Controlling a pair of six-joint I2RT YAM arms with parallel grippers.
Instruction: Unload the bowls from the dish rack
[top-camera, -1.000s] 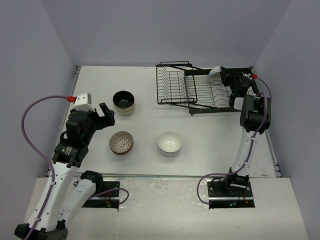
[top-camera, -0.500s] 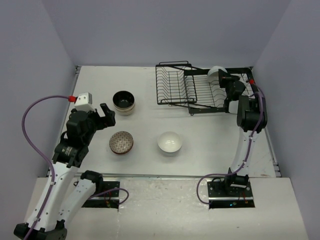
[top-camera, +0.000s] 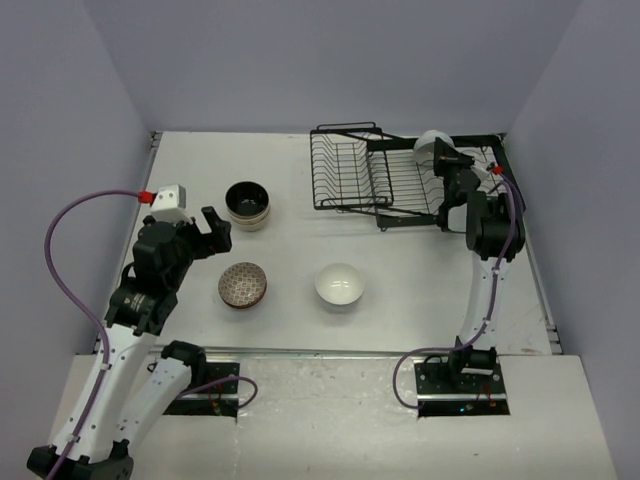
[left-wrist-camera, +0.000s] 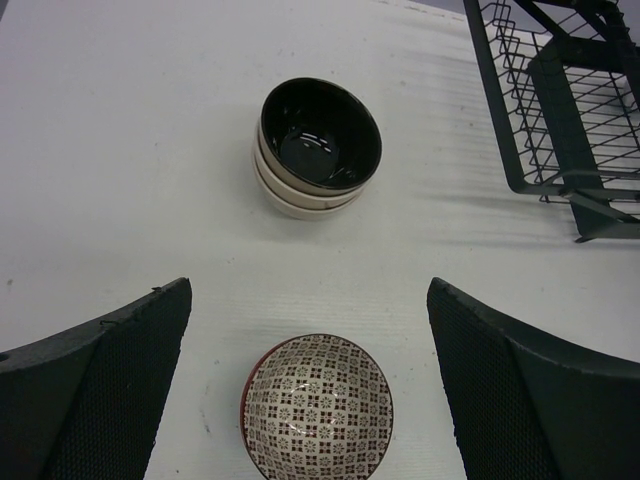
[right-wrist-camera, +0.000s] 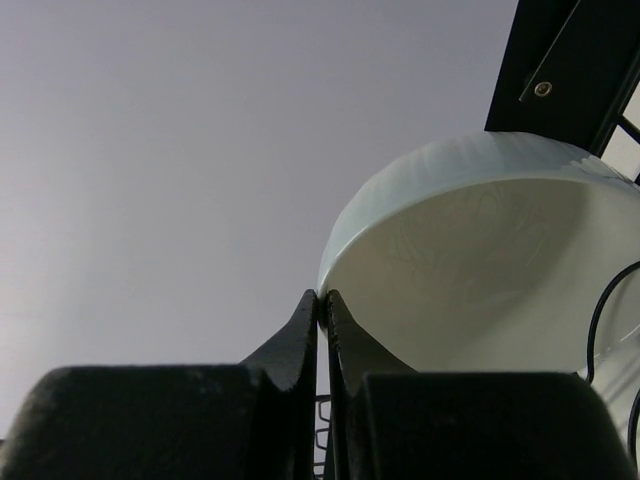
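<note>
Bowls lie spread from left to right. At left, the left gripper (left-wrist-camera: 308, 300) hangs over the table (top-camera: 420, 290) with its claw spread wide, holding nothing, close by a reddish patterned bowl (left-wrist-camera: 318, 405). Just beyond that stands a stack of beige bowls (left-wrist-camera: 318, 150) with dark insides. Mid-table, a plain white bowl (top-camera: 339, 285) rests mouth up. At far right, the black dish rack (top-camera: 350, 172) holds a tilted white bowl (right-wrist-camera: 470, 270) on edge, and the right gripper (right-wrist-camera: 322, 298) has its claw pinched narrow on that bowl's rim.
</note>
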